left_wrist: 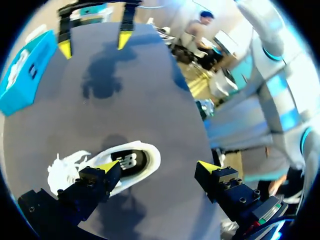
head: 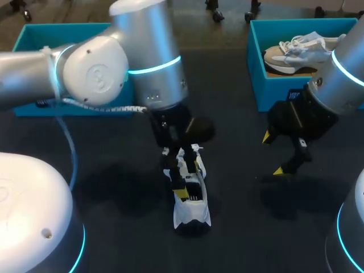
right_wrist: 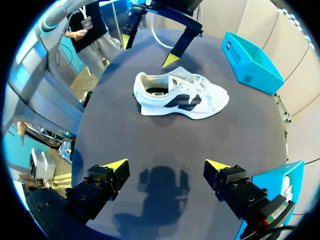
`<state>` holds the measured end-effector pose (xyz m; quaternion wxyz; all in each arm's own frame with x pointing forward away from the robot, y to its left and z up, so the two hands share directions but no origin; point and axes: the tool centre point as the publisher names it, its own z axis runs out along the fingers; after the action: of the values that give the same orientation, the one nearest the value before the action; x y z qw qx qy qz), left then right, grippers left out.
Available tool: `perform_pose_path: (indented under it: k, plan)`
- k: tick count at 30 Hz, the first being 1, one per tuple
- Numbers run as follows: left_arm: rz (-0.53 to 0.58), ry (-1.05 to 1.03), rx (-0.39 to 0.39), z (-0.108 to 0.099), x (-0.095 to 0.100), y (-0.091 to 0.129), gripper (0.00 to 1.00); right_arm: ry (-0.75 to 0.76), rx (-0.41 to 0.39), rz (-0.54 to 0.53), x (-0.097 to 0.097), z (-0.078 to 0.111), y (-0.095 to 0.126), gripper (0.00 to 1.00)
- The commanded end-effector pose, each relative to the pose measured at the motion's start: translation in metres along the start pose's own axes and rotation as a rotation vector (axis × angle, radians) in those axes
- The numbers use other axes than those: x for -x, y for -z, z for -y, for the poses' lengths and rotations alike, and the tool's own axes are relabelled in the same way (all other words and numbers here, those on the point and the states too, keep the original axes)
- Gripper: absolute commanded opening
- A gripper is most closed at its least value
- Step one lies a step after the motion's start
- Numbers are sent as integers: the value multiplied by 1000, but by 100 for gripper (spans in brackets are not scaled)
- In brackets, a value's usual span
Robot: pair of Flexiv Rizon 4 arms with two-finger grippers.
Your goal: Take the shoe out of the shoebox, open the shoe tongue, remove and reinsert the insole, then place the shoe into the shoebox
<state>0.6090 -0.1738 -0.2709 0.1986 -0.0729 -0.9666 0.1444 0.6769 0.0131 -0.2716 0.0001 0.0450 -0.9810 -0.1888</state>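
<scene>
— White shoe (head: 190, 196) on the table (head: 244, 227), under my left gripper (left_wrist: 157, 167); jaws spread, one finger over its opening.
— And the right gripper (right_wrist: 166, 166)?
— Spread, empty, shoe ahead. I'd pin the heel before lifting the tongue.

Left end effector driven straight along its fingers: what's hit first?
The left end effector likely meets the white shoe first, under one finger; the other has bare table ahead. Depth unclear.
</scene>
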Motion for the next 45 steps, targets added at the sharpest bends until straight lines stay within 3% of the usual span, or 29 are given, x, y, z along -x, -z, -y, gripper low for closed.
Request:
perform_pose_path:
  k: [1,11,25,34,45]
  plan:
    - [133,141,-69,-10,-8,-6,100,-1,-2,2,-1,0,-1,100]
    - [167,149,89,5,-16,-36,100,-1,-2,2,-1,0,-1,100]
    - [237,230,127,4,-22,-68,100,-1,-2,2,-1,0,-1,100]
    - [246,239,203,-4,-10,-93,100,-1,-2,2,-1,0,-1,100]
    - [271,243,228,-5,1,-111,100,-1,-2,2,-1,0,-1,100]
